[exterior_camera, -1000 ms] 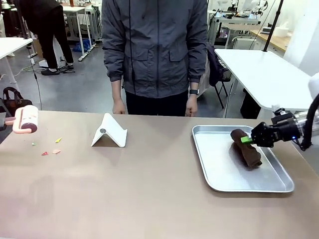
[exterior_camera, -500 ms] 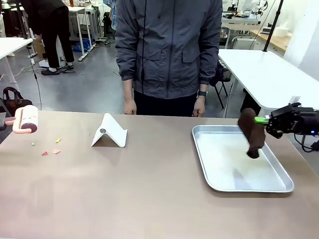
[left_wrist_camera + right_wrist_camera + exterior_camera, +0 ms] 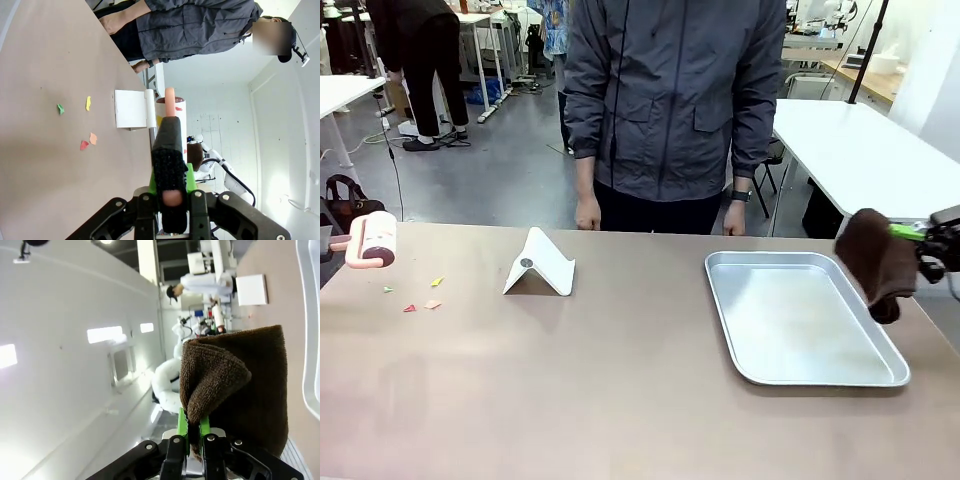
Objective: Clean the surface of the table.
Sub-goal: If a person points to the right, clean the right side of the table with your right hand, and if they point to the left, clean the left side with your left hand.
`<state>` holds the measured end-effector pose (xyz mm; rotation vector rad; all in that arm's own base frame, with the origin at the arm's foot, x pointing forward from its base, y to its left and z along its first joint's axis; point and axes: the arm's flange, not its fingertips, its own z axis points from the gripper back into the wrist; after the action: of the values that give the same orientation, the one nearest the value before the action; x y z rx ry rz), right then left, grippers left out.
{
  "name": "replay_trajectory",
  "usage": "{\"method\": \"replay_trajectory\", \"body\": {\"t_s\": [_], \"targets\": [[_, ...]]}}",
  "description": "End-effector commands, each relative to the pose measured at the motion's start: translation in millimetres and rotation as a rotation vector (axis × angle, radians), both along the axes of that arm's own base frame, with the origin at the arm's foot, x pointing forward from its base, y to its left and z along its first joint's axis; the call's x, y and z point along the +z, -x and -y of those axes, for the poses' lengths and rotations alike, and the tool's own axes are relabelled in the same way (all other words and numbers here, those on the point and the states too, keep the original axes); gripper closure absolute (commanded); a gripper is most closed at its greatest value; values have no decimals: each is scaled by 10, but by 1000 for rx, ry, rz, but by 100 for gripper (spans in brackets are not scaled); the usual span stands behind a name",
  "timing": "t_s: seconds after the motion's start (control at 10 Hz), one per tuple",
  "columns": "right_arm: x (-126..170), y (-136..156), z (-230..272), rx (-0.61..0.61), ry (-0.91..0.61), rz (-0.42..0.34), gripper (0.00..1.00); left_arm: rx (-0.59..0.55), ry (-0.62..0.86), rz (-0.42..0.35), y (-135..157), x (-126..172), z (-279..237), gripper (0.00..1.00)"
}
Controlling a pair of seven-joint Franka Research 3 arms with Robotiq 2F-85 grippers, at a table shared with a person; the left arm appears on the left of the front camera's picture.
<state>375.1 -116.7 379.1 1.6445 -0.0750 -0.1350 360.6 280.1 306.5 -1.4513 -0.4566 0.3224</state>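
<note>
right gripper (image 3: 908, 232) pinches a limp brown cloth (image 3: 875, 262) by its top edge (left gripper (image 3: 170, 185) clamps the lint roller (image 3: 375, 240)); the smooth, stiff tabletop (image 3: 620, 400) should wipe easily

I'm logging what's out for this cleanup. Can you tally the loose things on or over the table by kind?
paper scraps: 4
white folded stand: 1
metal tray: 1
brown cloth: 1
pink lint roller: 1
Total: 8
</note>
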Motion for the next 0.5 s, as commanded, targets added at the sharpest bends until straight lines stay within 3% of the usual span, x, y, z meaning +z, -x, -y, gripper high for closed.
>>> {"method": "replay_trajectory", "body": {"t_s": [0.0,0.4], "targets": [[155,263,165,-134,20,4,90,-4,-1,2,37,40,30,100],[-139,343,433,-238,212,71,90,-4,-1,2,37,40,30,100]]}}
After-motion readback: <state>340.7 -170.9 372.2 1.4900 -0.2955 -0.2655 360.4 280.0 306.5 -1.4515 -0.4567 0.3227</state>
